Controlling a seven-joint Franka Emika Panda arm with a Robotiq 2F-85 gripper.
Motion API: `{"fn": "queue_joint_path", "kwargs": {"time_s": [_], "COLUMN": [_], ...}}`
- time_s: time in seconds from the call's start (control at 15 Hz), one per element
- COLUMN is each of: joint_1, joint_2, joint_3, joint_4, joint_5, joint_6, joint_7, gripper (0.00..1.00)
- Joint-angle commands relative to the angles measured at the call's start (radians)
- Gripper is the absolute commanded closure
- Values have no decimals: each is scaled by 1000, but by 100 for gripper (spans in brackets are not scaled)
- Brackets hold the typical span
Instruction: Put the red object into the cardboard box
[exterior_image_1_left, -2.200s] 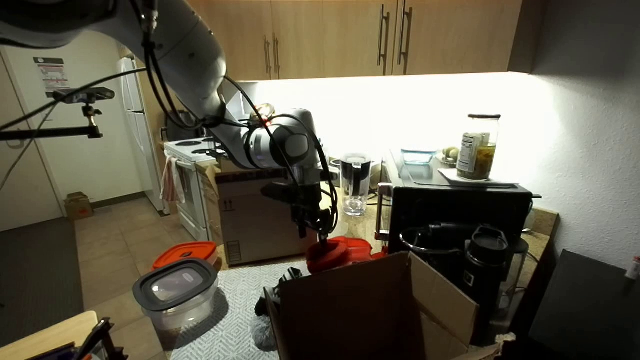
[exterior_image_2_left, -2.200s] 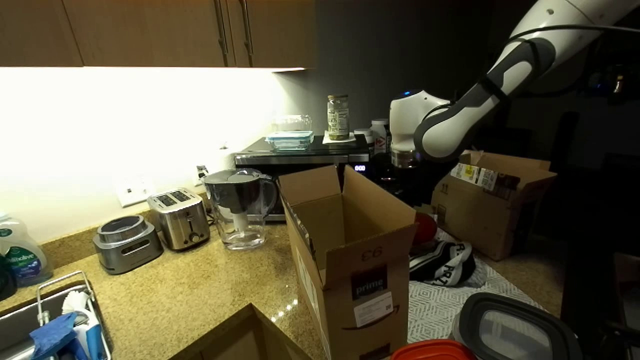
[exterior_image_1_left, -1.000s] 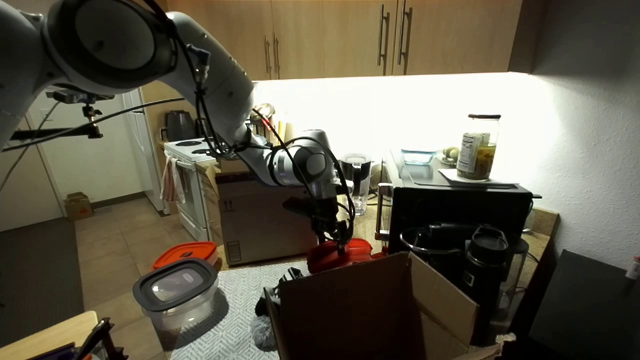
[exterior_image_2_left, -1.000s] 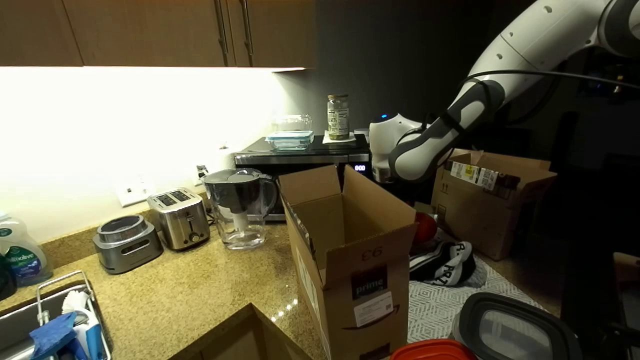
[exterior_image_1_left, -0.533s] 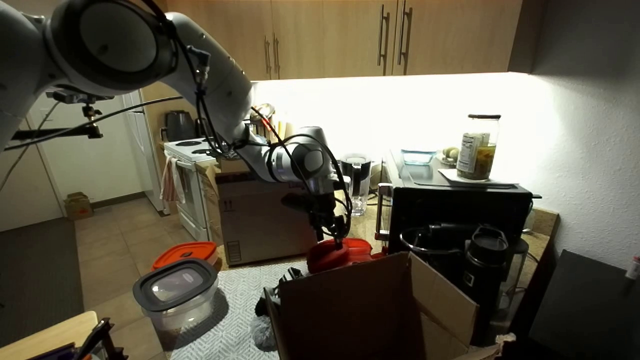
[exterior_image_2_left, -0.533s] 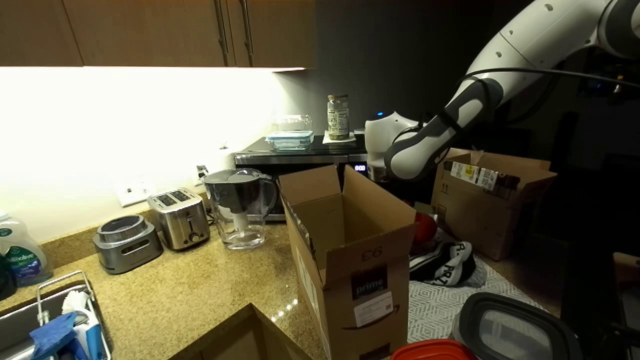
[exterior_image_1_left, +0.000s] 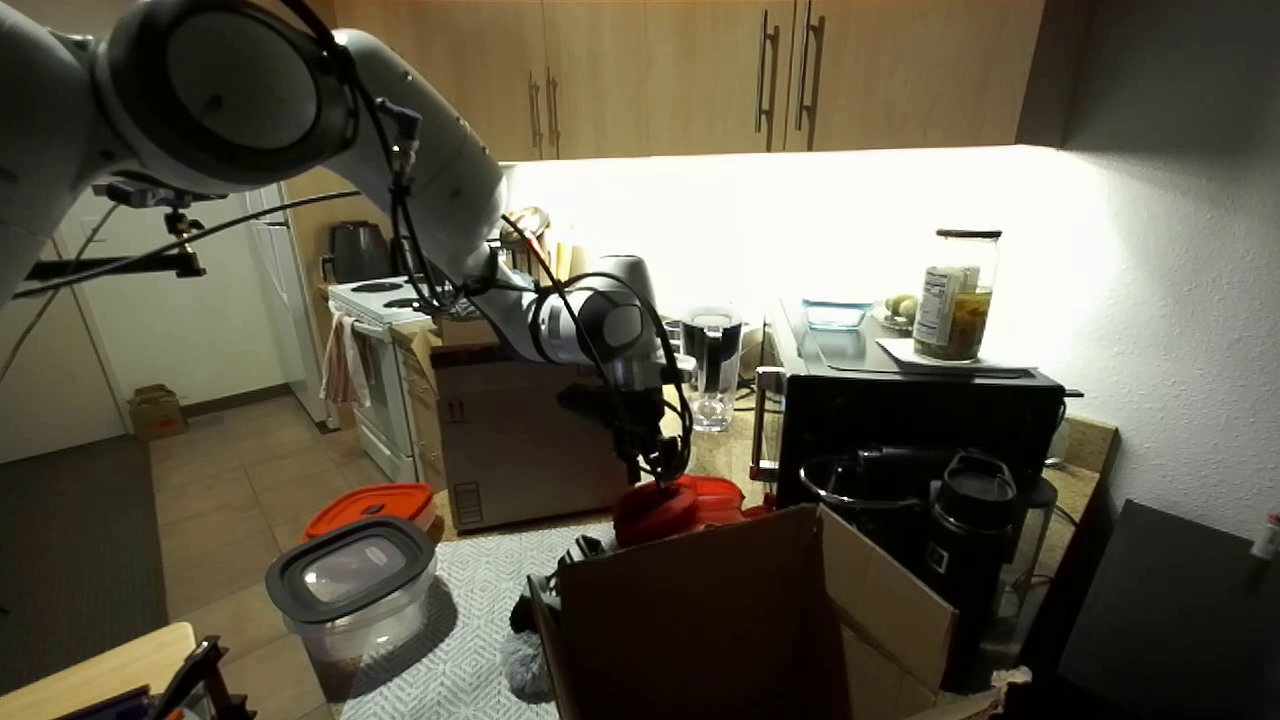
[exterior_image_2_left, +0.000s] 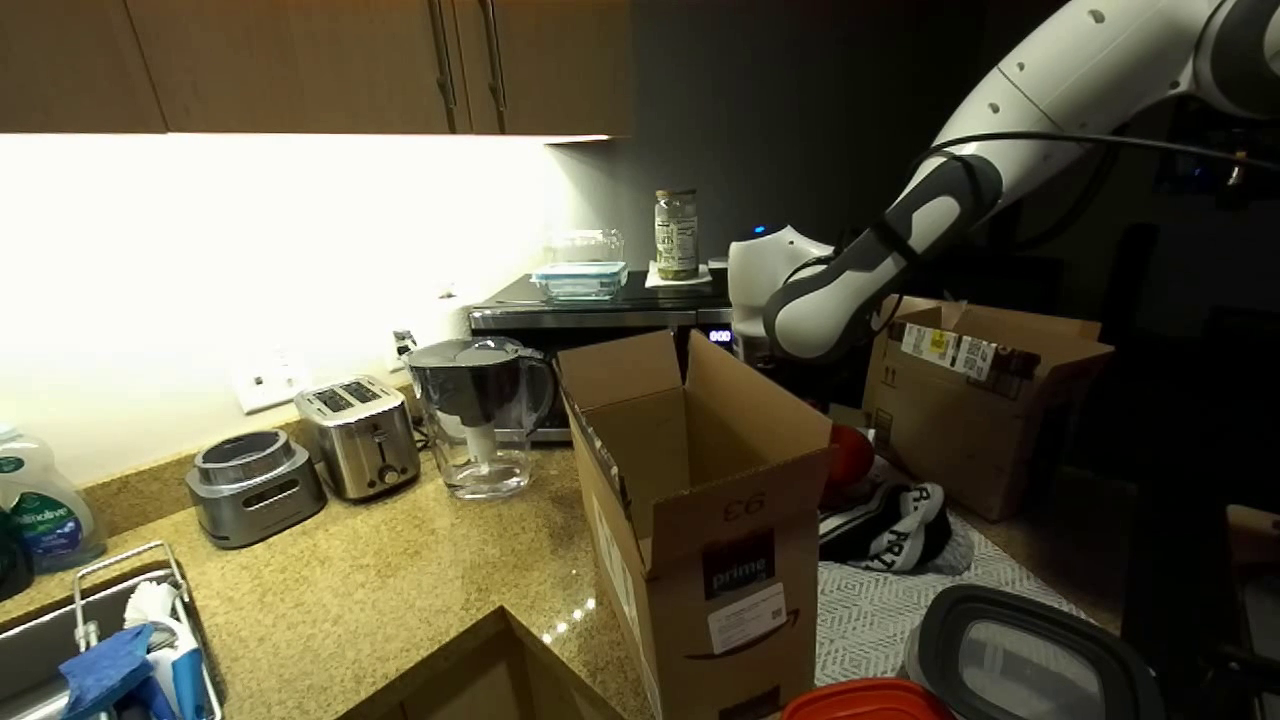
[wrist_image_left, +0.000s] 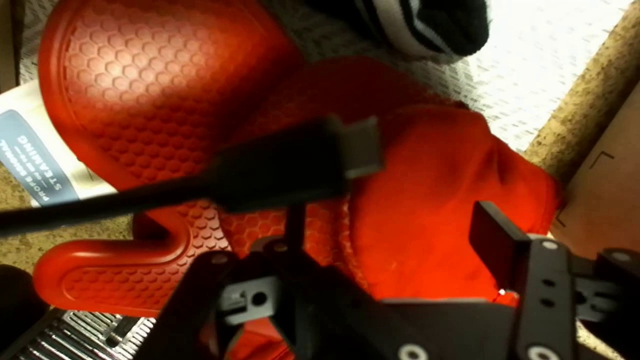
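The red object lies on the patterned mat behind the cardboard box, whose open top faces up in an exterior view. The box stands near the middle in an exterior view, with the red object partly hidden beside it. In the wrist view the red object is mitt-like, with honeycomb texture at left and smooth cloth at right. My gripper is open over the smooth red part, with red between its fingers. In an exterior view the gripper is just above the red object; contact is unclear.
A second carton stands close by, also behind my gripper. A striped black-and-white cloth item lies beside the red object. A grey-lidded tub, an orange-red lid and a black oven stand around. A cable plug hangs before the camera.
My arm has swung down and over the red object, then shifted slightly back toward the left in an exterior view. The red object and the boxes have not visibly moved.
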Motion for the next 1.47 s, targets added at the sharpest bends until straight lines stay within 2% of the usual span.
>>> {"fn": "queue_joint_path", "kwargs": {"time_s": [0.0,0.53,0.67,1.0,1.4], "joint_1": [-6,-6,1,-16,-47], "joint_2": [2,-9,-28,-116,-275], "joint_3": [2,-5,-10,-5,-13], "joint_4": [-2,-10,-27,-80,-170], "joint_5": [35,45,34,40,35], "joint_6": [1,-4,-12,-49,-99], "joint_7": [13,18,20,-8,-20], "gripper": [45,98,100,97,97]}}
